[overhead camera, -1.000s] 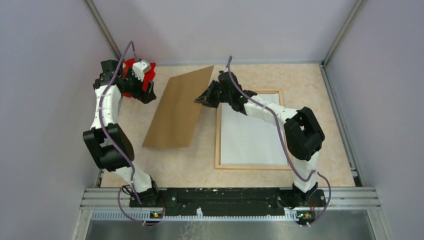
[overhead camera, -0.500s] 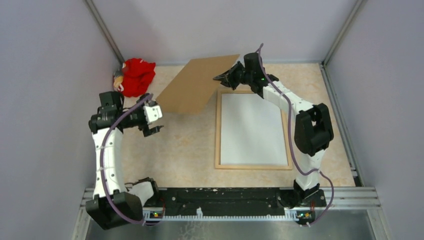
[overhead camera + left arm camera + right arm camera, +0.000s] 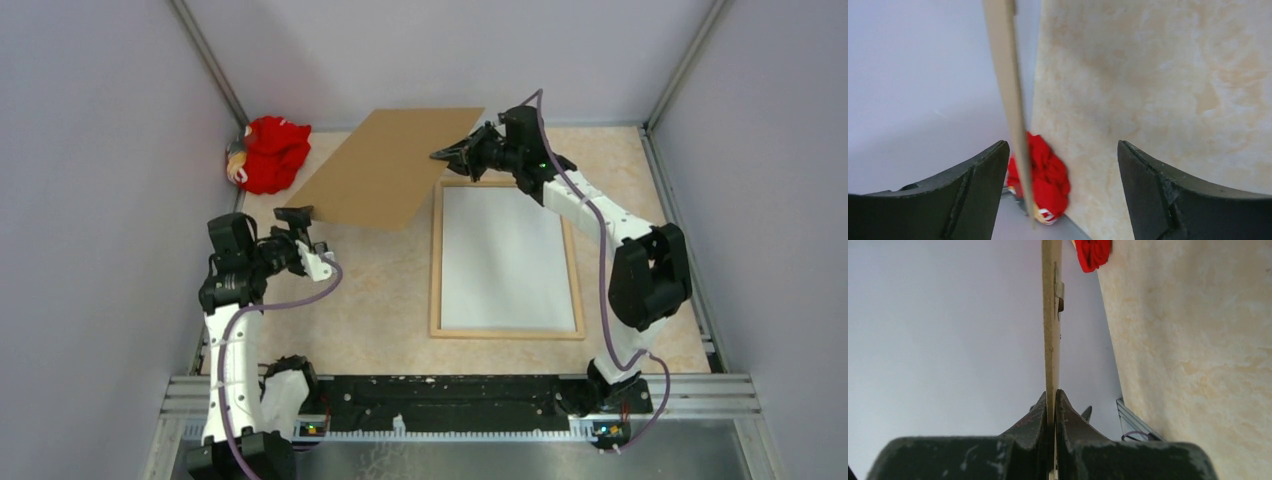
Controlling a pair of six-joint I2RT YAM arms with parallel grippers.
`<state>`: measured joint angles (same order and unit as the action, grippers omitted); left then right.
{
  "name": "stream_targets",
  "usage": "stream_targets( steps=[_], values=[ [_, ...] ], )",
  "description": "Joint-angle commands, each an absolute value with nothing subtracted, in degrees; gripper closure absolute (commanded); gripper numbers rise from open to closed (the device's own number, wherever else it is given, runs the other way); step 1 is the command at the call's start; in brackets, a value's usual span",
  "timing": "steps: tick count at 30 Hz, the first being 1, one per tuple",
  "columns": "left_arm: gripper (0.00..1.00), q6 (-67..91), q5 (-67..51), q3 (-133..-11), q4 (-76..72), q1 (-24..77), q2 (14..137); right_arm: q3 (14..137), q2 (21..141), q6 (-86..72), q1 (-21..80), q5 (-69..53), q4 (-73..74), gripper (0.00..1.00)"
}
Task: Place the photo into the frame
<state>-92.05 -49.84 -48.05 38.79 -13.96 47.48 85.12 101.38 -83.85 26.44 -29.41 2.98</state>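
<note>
Two fingers of the right gripper are pinching the board edge left of the frame. Farther left, the left gripper is hovering, fingers spread.

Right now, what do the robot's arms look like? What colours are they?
Both arms are smooth white tubes joined by chunky black joints. The left arm and the right arm each have a thin purple cable looping along them. Each arm ends in two dark, wedge-shaped fingers. The right gripper looks scuffed, with pale marks on its fingers.
</note>
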Motion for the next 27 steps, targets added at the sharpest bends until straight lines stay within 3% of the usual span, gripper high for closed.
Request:
stream_targets(
  steps=[1,7,9,17,20,23,27],
  values=[
    [0.17,-88.9,-53.8,-47.3,22.5,-12.9,46.4,85.4,95.8,-86.6,27.4,-33.0,-2.5,1.0],
    [0.23,-86.8,-53.6,-47.5,19.8,-11.1,46.5,86.2,96.5,-86.7,29.5,-33.3,-2.2,1.0],
    [0.31,-88.5,-53.4,-47.5,21.4,-10.8,46.5,86.0,96.4,-87.0,29.7,-33.4,-2.6,1.0],
    [0.96,-86.8,-52.7,-48.0,17.0,-10.6,46.4,88.5,96.9,-81.1,29.6,-35.5,1.0,0.99],
    [1.0,-80.8,-51.6,-47.2,8.8,-10.6,45.7,89.3,97.6,-76.5,29.6,-38.1,2.3,0.87],
    [1.0,-70.8,-49.1,-47.7,-1.0,-10.6,45.7,91.2,98.1,-66.1,28.7,-40.2,7.3,0.66],
    [1.0,-66.9,-46.2,-54.7,3.9,-10.7,48.2,95.2,97.5,-49.4,25.4,-42.7,17.4,0.4]
  ],
)
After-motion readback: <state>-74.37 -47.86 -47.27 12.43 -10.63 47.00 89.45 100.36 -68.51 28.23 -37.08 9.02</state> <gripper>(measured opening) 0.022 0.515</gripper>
